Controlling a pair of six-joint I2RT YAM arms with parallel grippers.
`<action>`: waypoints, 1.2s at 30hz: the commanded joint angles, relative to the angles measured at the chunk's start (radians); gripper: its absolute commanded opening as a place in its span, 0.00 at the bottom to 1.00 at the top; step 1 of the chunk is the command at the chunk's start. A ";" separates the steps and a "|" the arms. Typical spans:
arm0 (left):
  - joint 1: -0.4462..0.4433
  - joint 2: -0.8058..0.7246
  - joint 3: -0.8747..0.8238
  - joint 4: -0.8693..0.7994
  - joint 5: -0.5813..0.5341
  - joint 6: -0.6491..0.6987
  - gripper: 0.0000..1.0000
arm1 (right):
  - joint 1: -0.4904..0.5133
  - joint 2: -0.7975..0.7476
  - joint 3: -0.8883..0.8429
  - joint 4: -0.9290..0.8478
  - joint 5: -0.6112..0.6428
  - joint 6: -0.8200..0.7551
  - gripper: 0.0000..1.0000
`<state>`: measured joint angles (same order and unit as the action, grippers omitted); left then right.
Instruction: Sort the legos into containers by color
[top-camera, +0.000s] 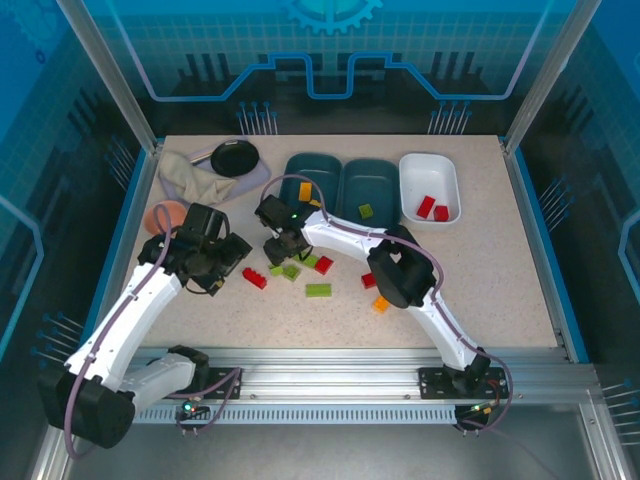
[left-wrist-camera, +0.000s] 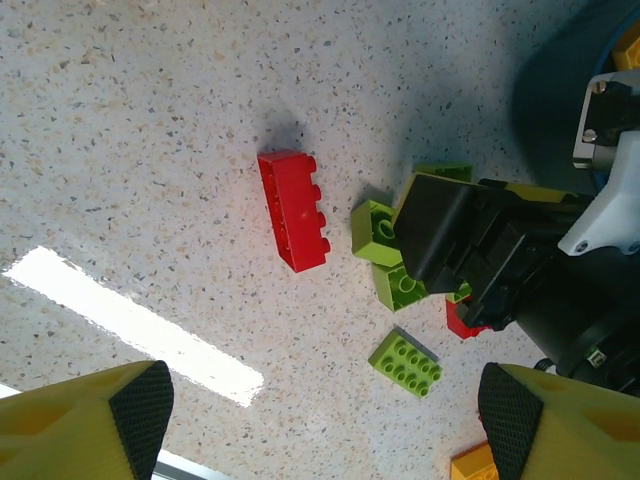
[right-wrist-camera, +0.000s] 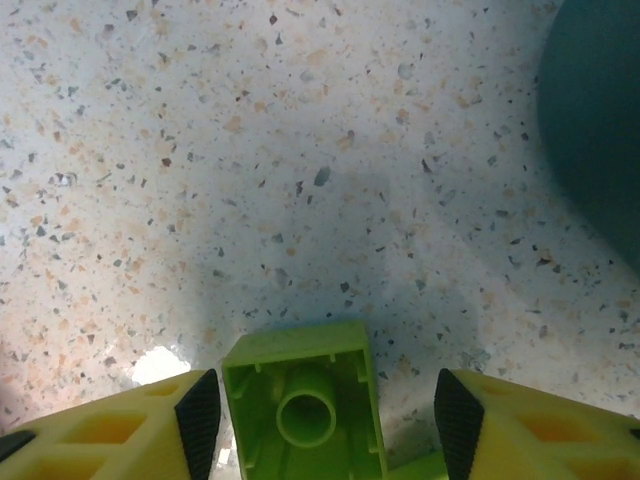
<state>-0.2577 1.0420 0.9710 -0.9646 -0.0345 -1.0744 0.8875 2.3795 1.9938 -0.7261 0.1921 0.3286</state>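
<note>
One green lego (right-wrist-camera: 300, 420) lies between the fingers of the released right gripper (right-wrist-camera: 318, 405).

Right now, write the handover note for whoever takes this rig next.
Left pincer: open, empty, near a loose red brick.
Right pincer: open, straddling a green brick on the table, not clamped.
Done: two red legos in the white tray, one green lego in the middle teal tray, two orange legos in the left teal tray.
To do: the loose reds, greens and an orange brick on the table.
</note>
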 joint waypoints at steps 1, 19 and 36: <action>0.006 -0.017 -0.009 -0.032 -0.015 0.002 0.83 | -0.004 0.057 0.068 -0.055 0.009 -0.011 0.56; 0.002 -0.028 -0.024 0.077 0.056 0.043 0.82 | -0.028 -0.194 -0.006 -0.038 0.065 0.028 0.28; -0.211 0.260 0.168 0.278 0.132 0.193 0.82 | -0.466 -0.343 -0.293 -0.066 -0.047 0.174 0.29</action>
<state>-0.4496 1.2640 1.0992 -0.7097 0.0700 -0.9298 0.4282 1.9823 1.7050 -0.7448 0.2047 0.4717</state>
